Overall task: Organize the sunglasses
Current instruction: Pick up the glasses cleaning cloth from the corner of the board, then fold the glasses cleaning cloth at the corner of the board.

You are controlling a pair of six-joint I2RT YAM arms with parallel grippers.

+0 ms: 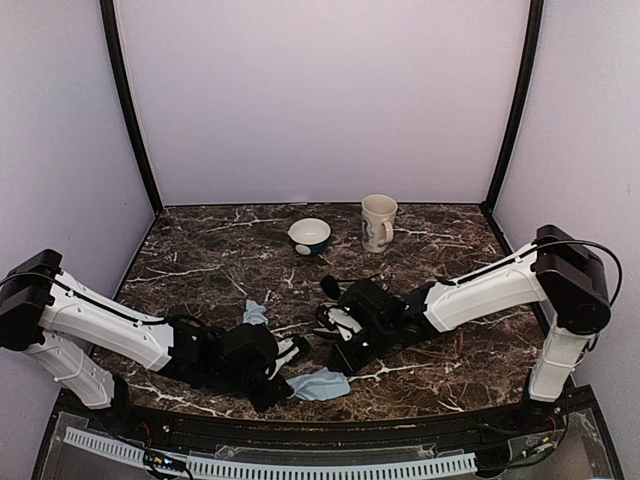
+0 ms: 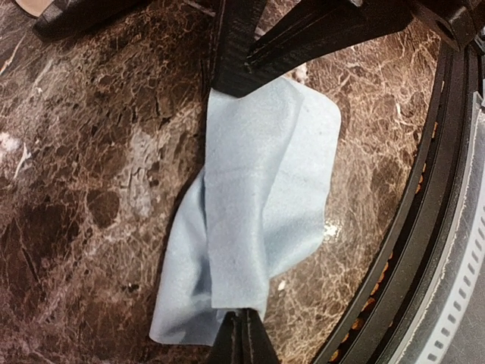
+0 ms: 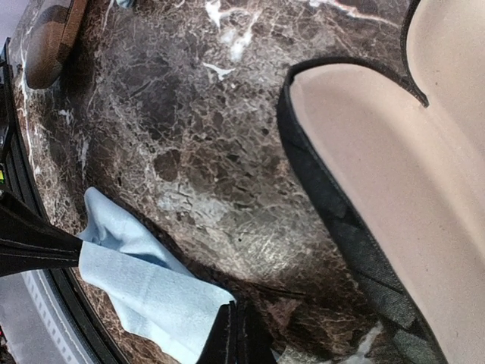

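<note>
So, quick read: both arms are on the blue cloth [image 2: 265, 197], not the sunglasses [image 1: 328, 287]. Left end effector [image 2: 242, 340] is closed, tips pinched on one end of the cloth. Right end effector [image 3: 235, 335] looks closed on the opposite corner, so the cloth spans btwn them near the front edge of the bench [image 1: 200, 260]. My guess is they're holding it at 2 ends to fold or flatten it, bc one pinch alone would just drag a limp rag around.

Black checkered case [image 3: 333, 220] lies open just beside the right wrist, beige lining up and bare as far as I can see. Prob parked open so the glasses can drop straight in.

Sunglasses themselves: I think they're the small dark shape w/ a thin wire arm on the bench behind the right arm, apart from the case, nothing touching them. Too tiny in the top view to say folded or not. Imo the task's early, glasses not cased yet.
</note>
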